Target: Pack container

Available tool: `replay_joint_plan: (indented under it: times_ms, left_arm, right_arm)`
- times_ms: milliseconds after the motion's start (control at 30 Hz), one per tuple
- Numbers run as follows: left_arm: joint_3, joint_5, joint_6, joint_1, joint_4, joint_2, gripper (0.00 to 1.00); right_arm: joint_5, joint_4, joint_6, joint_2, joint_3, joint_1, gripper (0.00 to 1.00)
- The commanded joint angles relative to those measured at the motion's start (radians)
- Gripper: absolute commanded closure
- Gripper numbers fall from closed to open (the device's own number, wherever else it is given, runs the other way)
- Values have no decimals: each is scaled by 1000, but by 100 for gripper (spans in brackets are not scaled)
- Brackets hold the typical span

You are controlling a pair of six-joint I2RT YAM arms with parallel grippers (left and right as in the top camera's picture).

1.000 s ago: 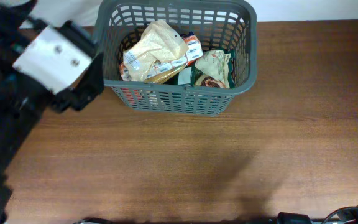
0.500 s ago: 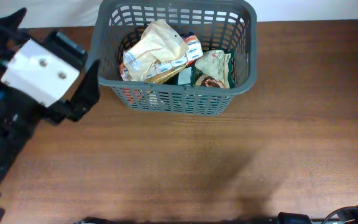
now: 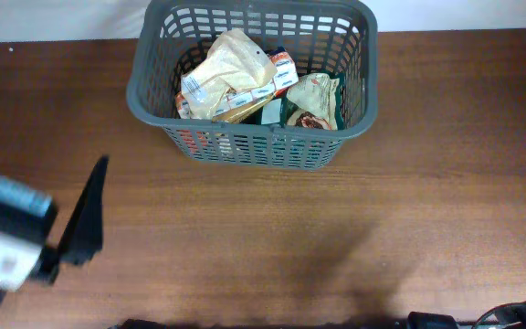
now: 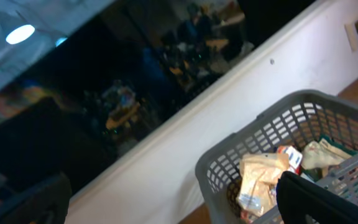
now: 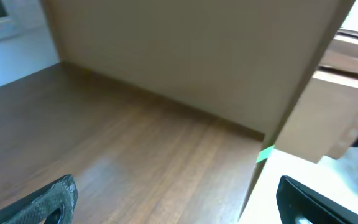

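Observation:
The container (image 3: 254, 146), a dark grey slotted basket, stands at the table's far middle. Inside lie a tan packet (image 3: 228, 73), a red-and-white packet (image 3: 284, 66) and a green-and-tan packet (image 3: 316, 99). My left arm sits at the table's lower left, well away from the basket, with one black finger (image 3: 87, 217) showing. In the left wrist view the left gripper (image 4: 169, 208) is open and empty, with the container (image 4: 253, 146) ahead to its right. The right gripper (image 5: 182, 205) is open over bare wood with nothing between its fingers.
Brown wooden table (image 3: 272, 238). A white wall (image 4: 185, 130) runs behind the basket. In the right wrist view the table's edge carries green tape (image 5: 265, 154), with a tan box (image 5: 344, 109) beyond. Dark parts of the right arm (image 3: 519, 316) show at the bottom right edge.
My left arm has drawn back from beside the basket's left side down to the table's lower left. The basket and its packets have not moved.

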Motion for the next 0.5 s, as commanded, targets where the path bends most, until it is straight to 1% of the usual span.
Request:
replay_joint_plan:
  times_ms: [0, 67, 100, 200, 367, 467]
  left_arm:
    - [-2, -7, -17, 3, -24, -26, 1]
    - [-2, -7, -17, 3, -50, -34, 1]
    - [-2, -7, -17, 3, -66, -37, 1]
    - [-2, -7, -17, 3, -103, -37, 1]
    - [-2, -7, -17, 3, -139, -38, 1]
    - [-2, -7, -17, 3, -146, -38, 1]
  right_arm:
    - [-209, 4, 5, -4, -11, 6, 1]
    - [-338, 6, 3, -4, -11, 6, 1]
    - [-354, 26, -23, -4, -15, 6, 1]
    - [-405, 122, -22, -4, -31, 6, 1]
    - [-489, 441, -21, -4, -97, 6, 1]
    - [-496, 628, -22, -4, -167, 6, 1]
